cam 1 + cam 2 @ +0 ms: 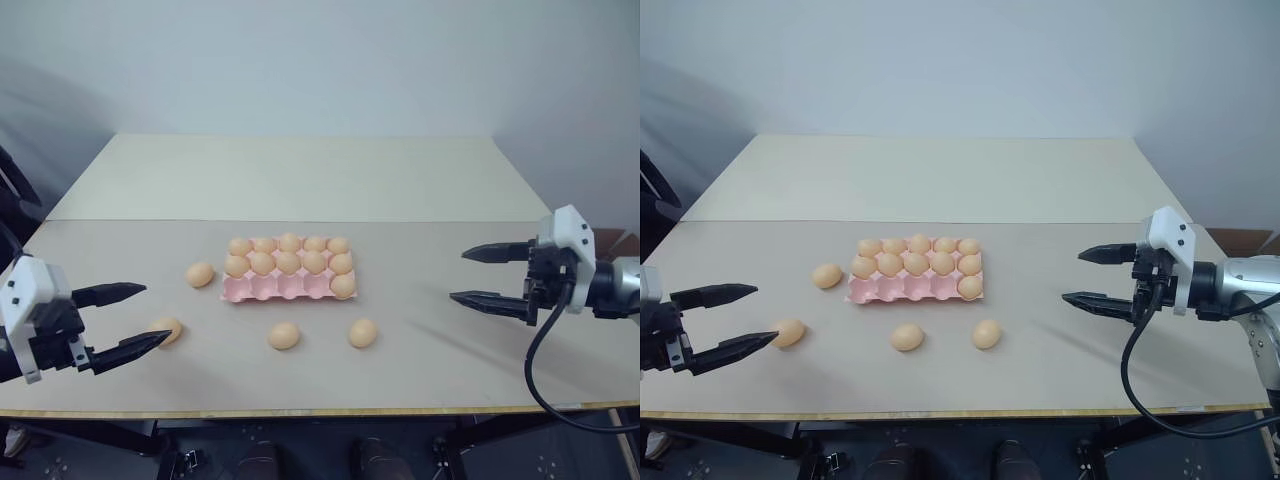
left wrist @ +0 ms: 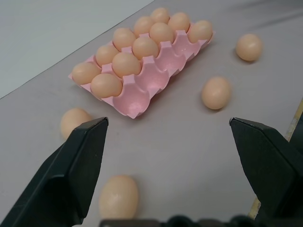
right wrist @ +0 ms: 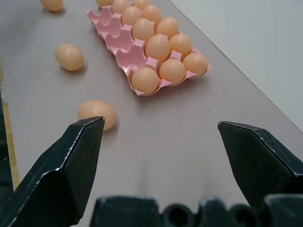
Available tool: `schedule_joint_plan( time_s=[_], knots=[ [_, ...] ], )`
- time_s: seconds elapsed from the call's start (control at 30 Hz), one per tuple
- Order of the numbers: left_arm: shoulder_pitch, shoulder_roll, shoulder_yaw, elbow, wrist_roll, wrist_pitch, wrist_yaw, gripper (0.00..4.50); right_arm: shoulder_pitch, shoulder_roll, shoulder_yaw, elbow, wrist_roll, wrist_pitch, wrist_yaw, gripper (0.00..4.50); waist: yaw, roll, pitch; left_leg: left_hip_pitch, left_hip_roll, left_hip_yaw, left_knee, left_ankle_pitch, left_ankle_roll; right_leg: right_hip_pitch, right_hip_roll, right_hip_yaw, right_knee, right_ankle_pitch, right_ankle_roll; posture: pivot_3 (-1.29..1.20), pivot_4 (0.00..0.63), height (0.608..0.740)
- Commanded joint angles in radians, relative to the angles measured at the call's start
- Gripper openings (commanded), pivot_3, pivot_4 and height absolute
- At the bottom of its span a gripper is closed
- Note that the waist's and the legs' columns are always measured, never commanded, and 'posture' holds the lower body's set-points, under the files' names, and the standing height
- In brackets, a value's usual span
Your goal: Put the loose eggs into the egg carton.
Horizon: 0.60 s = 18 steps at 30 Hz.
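A pale tabletop (image 1: 420, 190) holds a pink egg carton (image 1: 288, 287) near its middle. Four loose eggs (image 1: 284, 336) lie on the table around the carton's left and front sides

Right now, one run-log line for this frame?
left gripper: open, empty | right gripper: open, empty | egg carton: eleven eggs, four near-row cups empty | loose eggs: four on table

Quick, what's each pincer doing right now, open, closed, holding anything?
Left pincer: open, holding nothing, an egg lies just past its tips.
Right pincer: open, holding nothing.
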Motion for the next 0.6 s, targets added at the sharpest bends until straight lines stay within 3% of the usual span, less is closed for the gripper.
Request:
schedule_joint_plan(
  time_s=[0.03, 0.6],
  knots=[
    [-0.033, 0.009, 0.024, -0.003, -0.024, 0.018, 0.016, 4.47, 0.001, -0.005, -0.045, -0.022, 0.012, -0.021, 0.004, 4.50, 0.000, 0.000, 0.000, 0.000, 0.000, 0.000, 0.000, 0.000, 0.000, 0.000, 0.000, 0.000, 0.000, 0.000, 0.000, 0.00, 0.150, 0.740],
    [-0.074, 0.051, 0.000, 0.009, -0.046, 0.046, -0.063, 4.47, 0.042, -0.062, -0.047, -0.103, 0.014, 0.007, 0.029, 4.50, 0.001, 0.000, 0.000, 0.000, 0.001, 0.003, -0.001, 0.000, 0.000, -0.002, 0.000, 0.003, 0.000, 0.000, 0.000, 0.00, 0.150, 0.740]
  ],
)
